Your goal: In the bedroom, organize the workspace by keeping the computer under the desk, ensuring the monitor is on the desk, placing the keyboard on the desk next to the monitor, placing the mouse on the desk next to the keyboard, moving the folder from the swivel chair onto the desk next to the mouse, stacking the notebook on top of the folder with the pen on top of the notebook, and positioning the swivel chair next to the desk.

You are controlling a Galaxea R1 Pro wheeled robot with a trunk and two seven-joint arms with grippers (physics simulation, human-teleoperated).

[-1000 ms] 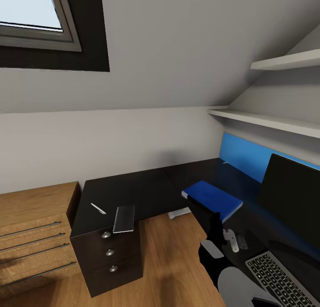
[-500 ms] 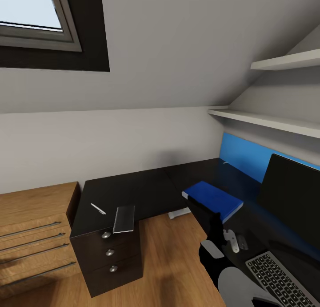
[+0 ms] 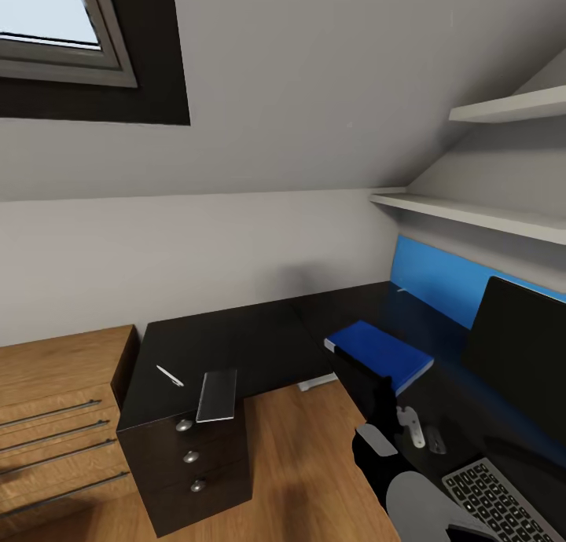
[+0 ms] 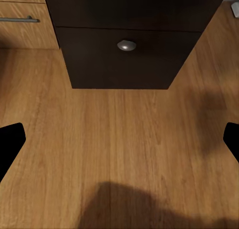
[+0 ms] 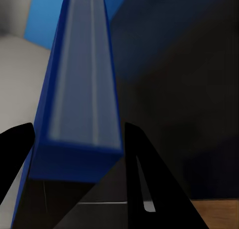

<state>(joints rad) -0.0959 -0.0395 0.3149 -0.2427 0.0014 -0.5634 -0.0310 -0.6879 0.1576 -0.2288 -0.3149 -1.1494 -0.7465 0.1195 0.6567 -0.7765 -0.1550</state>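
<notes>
**Fig.: R claw on folder at desk edge; notebook and pen well apart at 9 o'clock**

Head view. The folder (image 3: 381, 352) is held just above the desk (image 3: 259, 342), in front of the blue back panel (image 3: 436, 279). The monitor (image 3: 523, 346) is at its 3 o'clock and the keyboard (image 3: 494, 499) at approx. 5 o'clock. The folder's long axis runs approx. 10-to-4 o'clock. The right arm (image 3: 369, 404) reaches it from 6 o'clock, at the near end by the desk's front edge.

R wrist view. The right gripper (image 5: 77, 139) has one finger against each cover of the folder (image 5: 82, 89), i.e. across its thickness, with no gap visible. Judged to be pinching it. The folder's long side runs straight away from the claw.

Look of the folder: bright blue covers, pale grey-white page edge between them, flat slab, stiff by appearance.

L wrist view. The left gripper (image 4: 119, 142) is spread wide with nothing between the fingers. It hangs low over the wooden floor (image 4: 119, 154), facing a black drawer front with a round knob (image 4: 126, 45).

Next move (judgement): the R claw lowers the folder onto the desk. The notebook lies at the folder's 9 o'clock, well apart, overhanging the drawer block's front, long axis approx. 12-to-6. The pen (image 3: 170, 375) lies just beside it at approx. 10 o'clock. The L arm seems nearer to both; the R claw would need to let go of the folder first.
</notes>
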